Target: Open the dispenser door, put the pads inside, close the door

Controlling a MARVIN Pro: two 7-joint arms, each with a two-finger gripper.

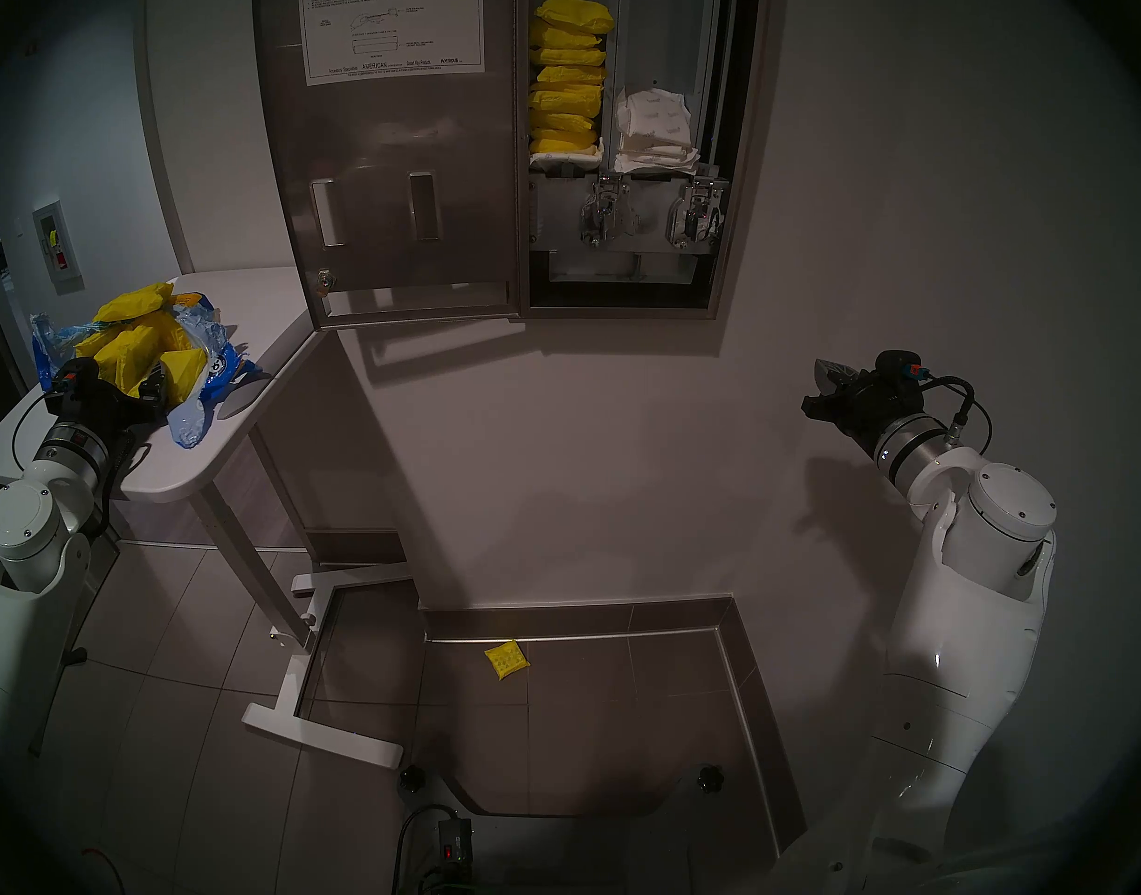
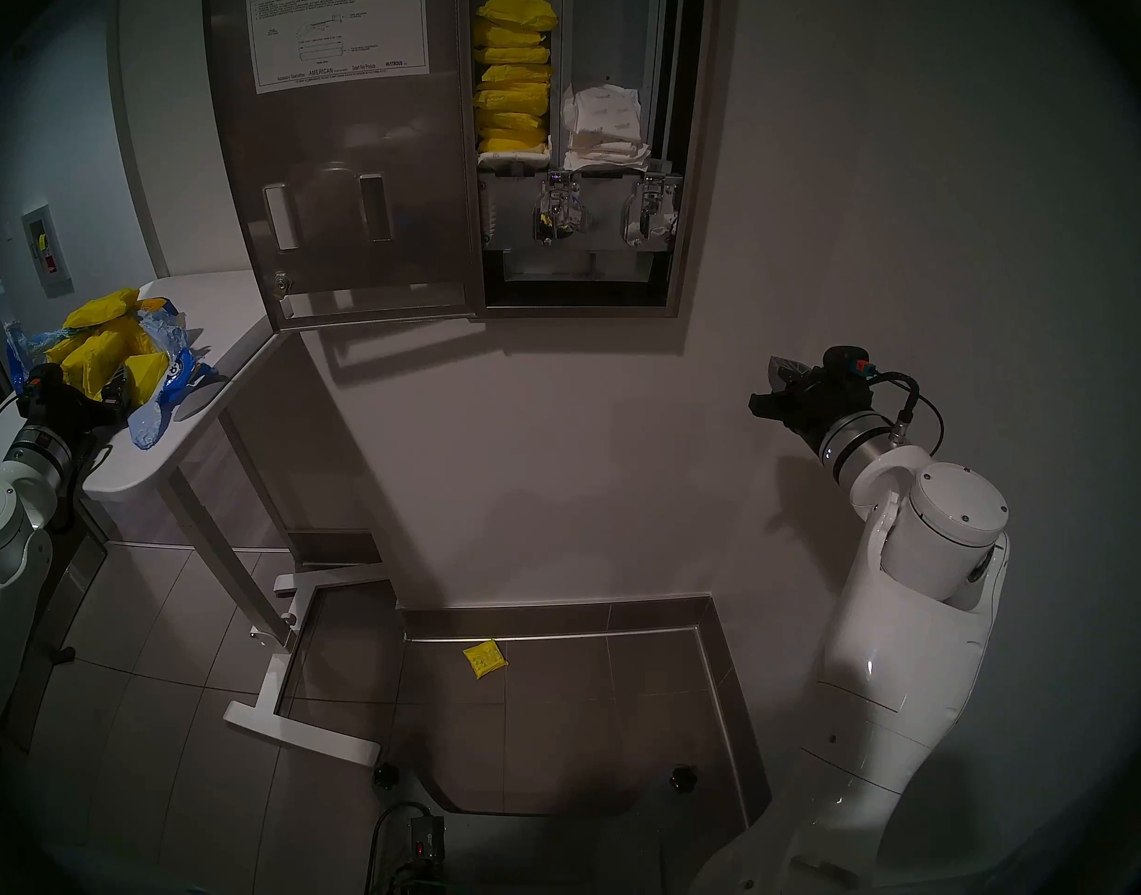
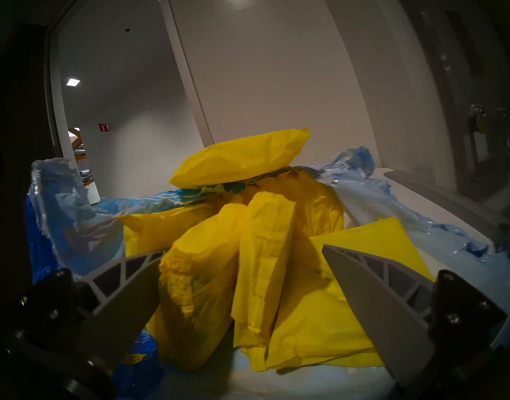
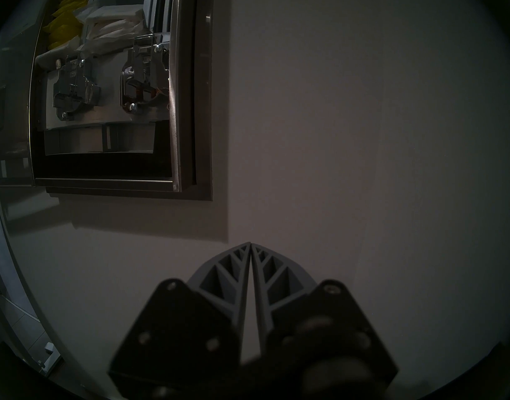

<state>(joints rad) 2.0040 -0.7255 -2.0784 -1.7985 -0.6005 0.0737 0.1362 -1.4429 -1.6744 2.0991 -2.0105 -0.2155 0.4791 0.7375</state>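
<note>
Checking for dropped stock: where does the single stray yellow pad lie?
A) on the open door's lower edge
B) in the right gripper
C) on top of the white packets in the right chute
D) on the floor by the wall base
D: the stray yellow pad lies alone on the floor tiles, close to the wall base below the dispenser.

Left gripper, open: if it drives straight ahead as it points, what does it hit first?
Most likely the upright yellow pads between the left gripper fingers, in the torn blue bag; depth is unclear.
</note>
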